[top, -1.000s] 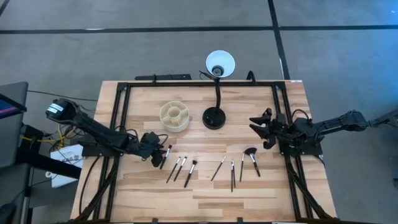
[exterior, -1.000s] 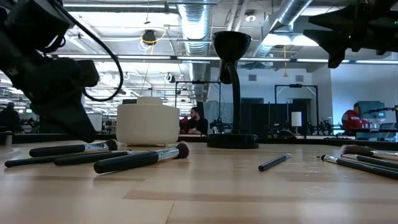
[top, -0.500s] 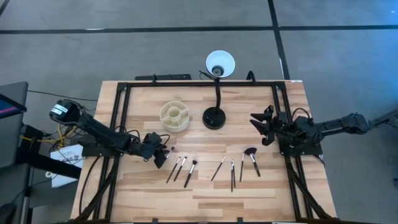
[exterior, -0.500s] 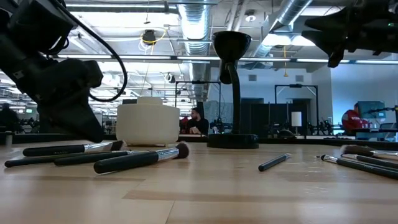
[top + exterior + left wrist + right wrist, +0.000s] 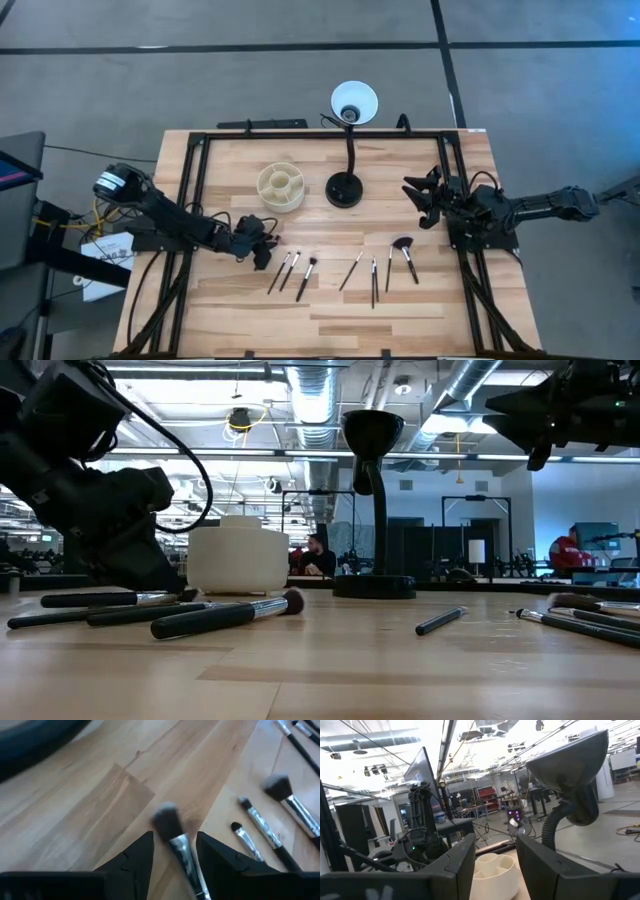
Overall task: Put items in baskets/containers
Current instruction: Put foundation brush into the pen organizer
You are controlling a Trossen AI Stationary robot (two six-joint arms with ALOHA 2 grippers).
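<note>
Several thin black-handled makeup brushes lie flat on the wooden table, one group at left (image 5: pixel 291 271) and one at right (image 5: pixel 374 281) with a fan-shaped brush (image 5: pixel 403 245). The cream divided cup (image 5: pixel 281 186) stands behind them. My left gripper (image 5: pixel 262 250) is open and low over the leftmost brush (image 5: pixel 176 840). Its fingers stand on either side of the silver ferrule just behind the dark bristles, with gaps on both sides. My right gripper (image 5: pixel 420 203) is open and empty, raised at the table's right.
A black desk lamp stands with its base (image 5: pixel 344 190) right of the cup, and its white shade (image 5: pixel 354 101) hangs over the far edge. A black frame (image 5: pixel 200 160) borders the table. Bare wood lies along the near edge (image 5: pixel 330 325).
My left gripper has gone toward the table's right and down. It now straddles the bristle end of the leftmost brush, which has stayed on the table.
</note>
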